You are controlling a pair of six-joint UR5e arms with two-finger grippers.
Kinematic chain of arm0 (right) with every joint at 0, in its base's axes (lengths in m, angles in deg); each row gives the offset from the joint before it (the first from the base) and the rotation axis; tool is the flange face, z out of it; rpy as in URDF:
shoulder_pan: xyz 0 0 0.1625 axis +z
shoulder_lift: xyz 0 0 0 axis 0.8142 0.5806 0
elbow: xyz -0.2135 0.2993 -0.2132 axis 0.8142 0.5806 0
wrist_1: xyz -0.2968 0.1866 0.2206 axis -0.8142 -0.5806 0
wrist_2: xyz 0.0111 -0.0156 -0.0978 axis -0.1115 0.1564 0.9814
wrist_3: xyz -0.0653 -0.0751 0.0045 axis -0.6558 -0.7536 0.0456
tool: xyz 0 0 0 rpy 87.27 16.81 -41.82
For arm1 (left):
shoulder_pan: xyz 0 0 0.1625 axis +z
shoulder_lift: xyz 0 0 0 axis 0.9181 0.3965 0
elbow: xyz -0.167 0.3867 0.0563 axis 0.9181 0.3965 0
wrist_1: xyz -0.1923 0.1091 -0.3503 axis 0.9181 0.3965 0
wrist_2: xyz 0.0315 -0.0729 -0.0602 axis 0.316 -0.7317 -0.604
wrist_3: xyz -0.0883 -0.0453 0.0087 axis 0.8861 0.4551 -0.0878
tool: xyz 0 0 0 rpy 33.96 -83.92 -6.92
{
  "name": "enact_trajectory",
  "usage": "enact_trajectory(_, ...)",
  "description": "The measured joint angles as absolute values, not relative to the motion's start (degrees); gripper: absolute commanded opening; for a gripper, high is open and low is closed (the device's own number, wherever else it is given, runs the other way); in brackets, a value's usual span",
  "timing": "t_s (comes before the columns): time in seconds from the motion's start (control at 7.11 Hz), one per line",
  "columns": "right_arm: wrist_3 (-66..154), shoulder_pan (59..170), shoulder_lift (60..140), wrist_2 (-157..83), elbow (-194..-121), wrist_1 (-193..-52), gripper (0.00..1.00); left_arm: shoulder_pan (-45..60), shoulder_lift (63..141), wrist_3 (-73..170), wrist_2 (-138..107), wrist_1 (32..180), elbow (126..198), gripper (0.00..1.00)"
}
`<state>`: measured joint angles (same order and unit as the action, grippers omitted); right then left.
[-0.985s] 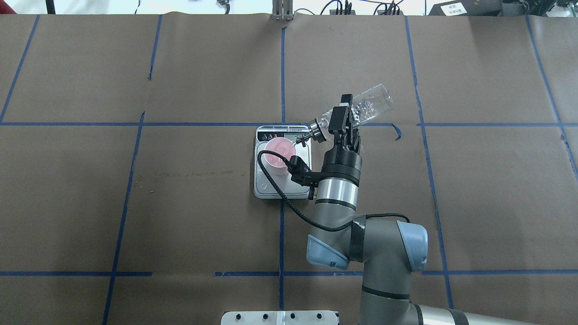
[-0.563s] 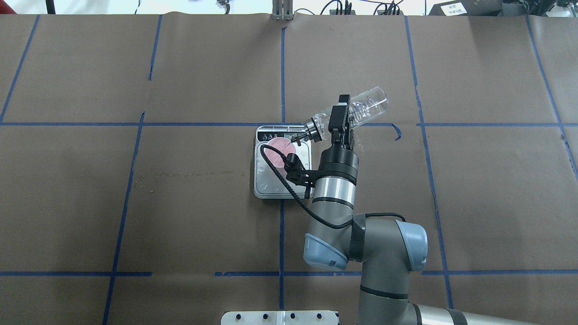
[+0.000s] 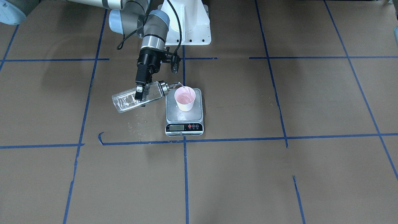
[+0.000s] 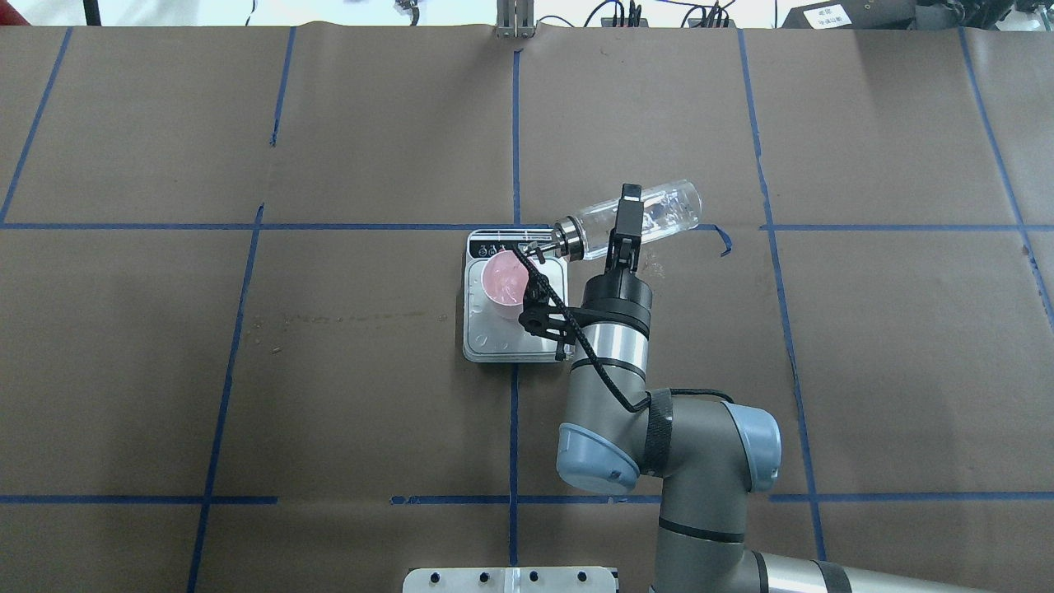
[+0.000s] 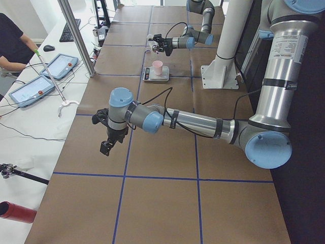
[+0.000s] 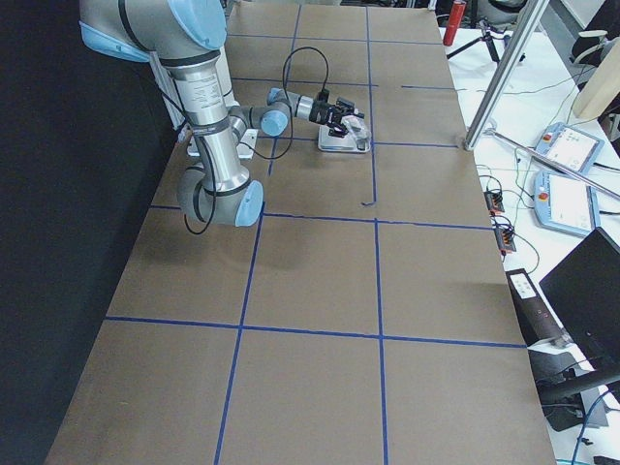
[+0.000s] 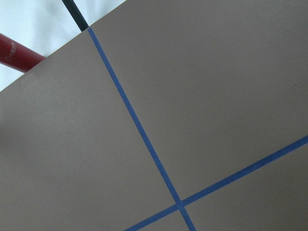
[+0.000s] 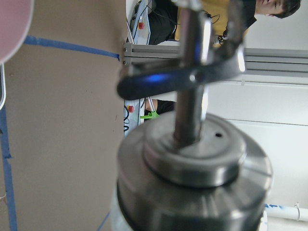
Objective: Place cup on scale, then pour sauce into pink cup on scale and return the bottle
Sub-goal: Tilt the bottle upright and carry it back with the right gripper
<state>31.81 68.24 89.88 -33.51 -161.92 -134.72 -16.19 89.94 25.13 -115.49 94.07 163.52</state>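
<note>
Too small to read: digits on the scale (image 3: 192,115) display. Blurred and cropped in the right wrist view: bottle (image 8: 192,192) collar and spout, with only a corner of the cup (image 8: 12,24) showing. From overhead, cup rim partly covered by the cable (image 4: 545,294). Cannot tell whether spread or closed: left gripper (image 5: 106,148), seen only from the side.

Bottle (image 4: 671,210) was clear glass, glossy, with bright glints; collar (image 8: 192,183) and spout (image 8: 188,96) were polished metal, shiny. Cup (image 3: 184,99) looked like matt paper, pale pink outside, pinker inside. Scale (image 3: 194,116) had smooth silver-grey steel platform, black plastic front strip. Table (image 4: 247,371) was covered in matt brown paper, marked with blue tape (image 4: 514,123). Right arm (image 4: 605,375) showed smooth grey metal, bright silver band, blue plastic caps.
</note>
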Motion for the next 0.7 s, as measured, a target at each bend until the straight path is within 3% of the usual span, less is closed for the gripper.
enact_trajectory(0.7,53.77,69.98,94.94,-42.56,-166.84,-117.81,0.0,-16.53,88.45,25.37,-115.54,93.96,163.38,1.0)
